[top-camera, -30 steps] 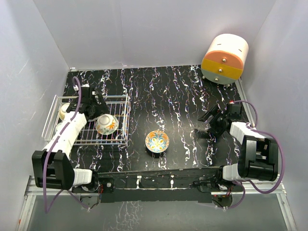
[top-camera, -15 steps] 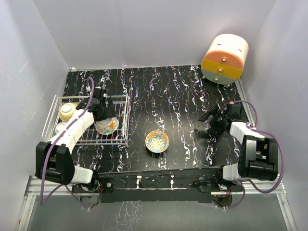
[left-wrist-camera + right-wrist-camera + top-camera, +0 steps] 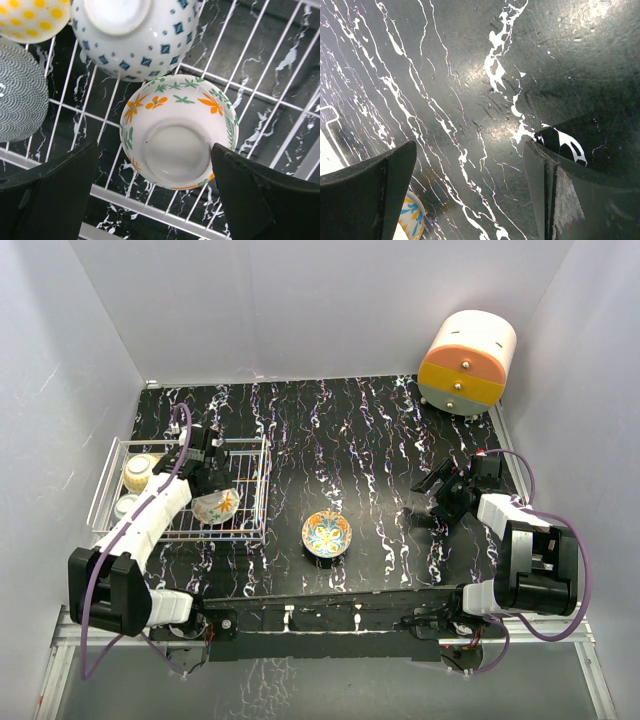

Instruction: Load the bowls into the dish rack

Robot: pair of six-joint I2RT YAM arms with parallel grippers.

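Observation:
The white wire dish rack (image 3: 264, 483) stands at the left. My left gripper (image 3: 207, 478) hangs over it, open, its fingers either side of the cream bowl with orange-green flowers (image 3: 217, 506), which lies base-up on the wires (image 3: 150, 212). In the left wrist view that bowl (image 3: 175, 135) sits between my open left gripper (image 3: 155, 150), with the blue-white bowl (image 3: 145, 45), the cream-yellow bowl (image 3: 30, 20) and the grey-white bowl (image 3: 20, 95) beside it. Another bowl with an orange-blue pattern (image 3: 327, 534) stands on the table. My right gripper (image 3: 441, 496) is open and empty over the table.
The orange-and-cream round drawer unit (image 3: 467, 362) stands at the back right corner. White walls close in the black marbled table (image 3: 350, 430). The patterned bowl's rim shows at the lower left of the right wrist view (image 3: 412, 222), beside my open right gripper (image 3: 470, 150).
The left gripper has shifted over the rack, and the flowered bowl has moved slightly down and left, now resting on the wires. The right arm has not moved.

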